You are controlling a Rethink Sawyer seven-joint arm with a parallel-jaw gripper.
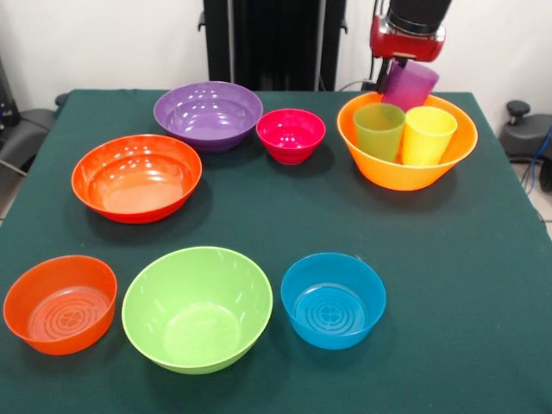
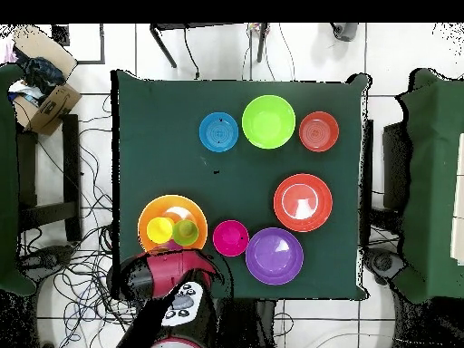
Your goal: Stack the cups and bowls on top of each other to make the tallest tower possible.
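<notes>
My gripper (image 1: 404, 71) hangs at the far right of the table, shut on the purple cup (image 1: 411, 84), which it holds tilted just above the far rim of the big orange bowl (image 1: 397, 177). The green cup (image 1: 378, 129) and the yellow cup (image 1: 427, 134) stand upright side by side in that bowl. The other bowls sit apart on the green cloth: purple (image 1: 207, 114), small pink (image 1: 291, 134), wide red-orange (image 1: 136, 177), small orange (image 1: 59, 303), big lime green (image 1: 197, 307), small blue (image 1: 332, 299). In the overhead view my arm (image 2: 177, 283) hides the gripper and part of the purple cup.
The black pedestal (image 1: 259, 39) stands behind the table's far edge. In the overhead view a cardboard box (image 2: 43, 95) sits off the table's left side, and cables lie on the floor around the robot's base.
</notes>
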